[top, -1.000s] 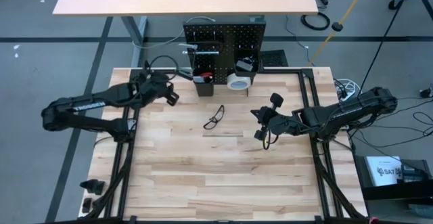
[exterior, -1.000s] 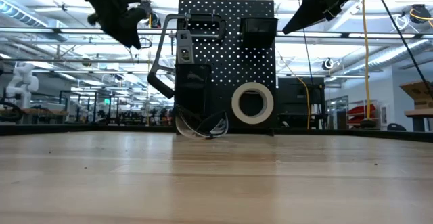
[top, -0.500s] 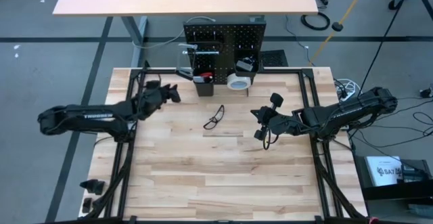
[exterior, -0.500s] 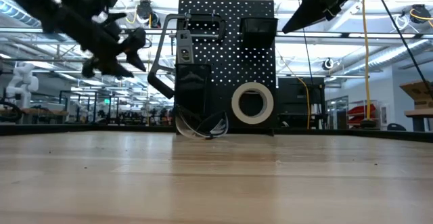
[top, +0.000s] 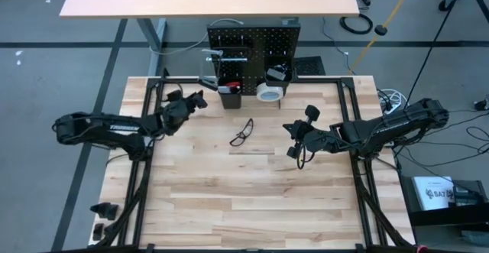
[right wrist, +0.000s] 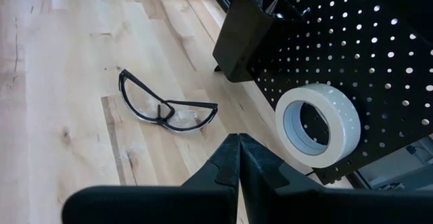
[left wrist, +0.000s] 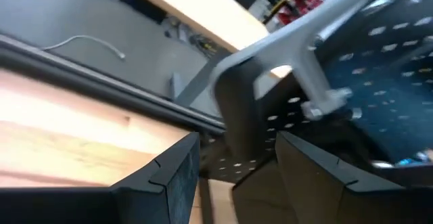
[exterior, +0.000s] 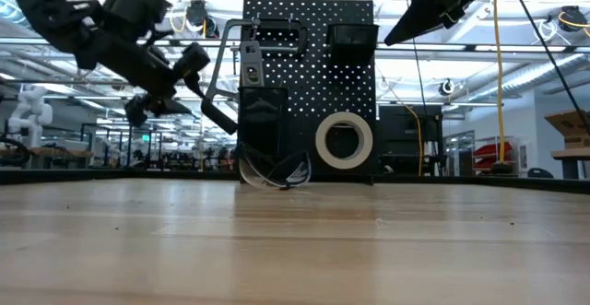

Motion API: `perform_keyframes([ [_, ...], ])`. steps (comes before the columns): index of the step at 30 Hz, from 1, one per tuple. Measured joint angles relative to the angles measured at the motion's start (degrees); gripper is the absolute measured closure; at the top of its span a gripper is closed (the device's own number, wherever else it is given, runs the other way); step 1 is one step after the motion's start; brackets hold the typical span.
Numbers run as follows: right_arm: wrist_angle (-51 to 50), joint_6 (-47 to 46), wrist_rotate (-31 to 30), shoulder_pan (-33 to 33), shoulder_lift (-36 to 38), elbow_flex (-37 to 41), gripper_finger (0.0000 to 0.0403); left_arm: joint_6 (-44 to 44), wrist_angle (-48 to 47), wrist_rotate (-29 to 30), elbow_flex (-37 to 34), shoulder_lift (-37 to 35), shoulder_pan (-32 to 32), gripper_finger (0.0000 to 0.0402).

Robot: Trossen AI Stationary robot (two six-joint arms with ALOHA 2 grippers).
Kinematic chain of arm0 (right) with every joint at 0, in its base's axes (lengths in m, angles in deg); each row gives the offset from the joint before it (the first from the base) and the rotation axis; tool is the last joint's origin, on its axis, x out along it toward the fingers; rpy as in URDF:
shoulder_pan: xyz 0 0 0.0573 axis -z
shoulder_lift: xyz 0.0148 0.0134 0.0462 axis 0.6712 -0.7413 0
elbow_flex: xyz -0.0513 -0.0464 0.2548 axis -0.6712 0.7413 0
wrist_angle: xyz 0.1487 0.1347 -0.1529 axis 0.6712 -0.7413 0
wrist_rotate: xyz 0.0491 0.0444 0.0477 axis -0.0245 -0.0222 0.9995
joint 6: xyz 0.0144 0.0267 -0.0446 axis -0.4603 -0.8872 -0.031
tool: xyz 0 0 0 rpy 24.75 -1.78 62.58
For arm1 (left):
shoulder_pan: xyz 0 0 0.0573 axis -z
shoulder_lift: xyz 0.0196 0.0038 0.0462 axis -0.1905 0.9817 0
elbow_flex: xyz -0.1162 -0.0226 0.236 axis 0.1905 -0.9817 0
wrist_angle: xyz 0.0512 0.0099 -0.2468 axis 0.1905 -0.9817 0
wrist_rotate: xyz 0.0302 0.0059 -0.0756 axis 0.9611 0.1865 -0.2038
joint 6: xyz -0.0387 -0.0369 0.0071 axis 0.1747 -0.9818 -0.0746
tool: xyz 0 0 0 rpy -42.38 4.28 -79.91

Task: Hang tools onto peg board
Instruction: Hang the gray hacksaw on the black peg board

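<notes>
At the counter's far edge, the left pincer [top: 200, 98] stands open and empty beside the peg board [top: 252, 48], where the grey hacksaw hangs, so it should approach slowly and squarely, while the right pincer [top: 289, 139] waits closed mid-counter.

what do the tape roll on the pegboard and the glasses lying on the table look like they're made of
Tape roll: looks like matte off-white paper tape, masking type, wound in layers round a hollow core. Glasses: probably plastic, with a thin glossy black frame and clear see-through lenses showing the wood beneath. Pegboard: seemingly black-painted sheet metal, evenly punched with holes.
</notes>
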State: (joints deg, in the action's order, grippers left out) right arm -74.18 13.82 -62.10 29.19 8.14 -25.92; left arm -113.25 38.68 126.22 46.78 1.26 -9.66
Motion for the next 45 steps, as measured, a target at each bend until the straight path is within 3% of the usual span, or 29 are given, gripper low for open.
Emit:
perform_keyframes([
  [12,0.0,-0.1,0.0,0.0,0.0,0.0,0.0403,4.7,14.0,-3.0,0.3,9.5,-2.4,0.0203],
  [40,0.0,0.1,0.0,0.0,0.0,0.0,0.0403,5.1,11.2,-3.8,3.1,12.0,-6.0,0.0203],
  [45,0.0,0.1,0.0,0.0,0.0,0.0,0.0403,5.2,11.2,-3.6,3.1,12.8,-6.0,0.0187],
])
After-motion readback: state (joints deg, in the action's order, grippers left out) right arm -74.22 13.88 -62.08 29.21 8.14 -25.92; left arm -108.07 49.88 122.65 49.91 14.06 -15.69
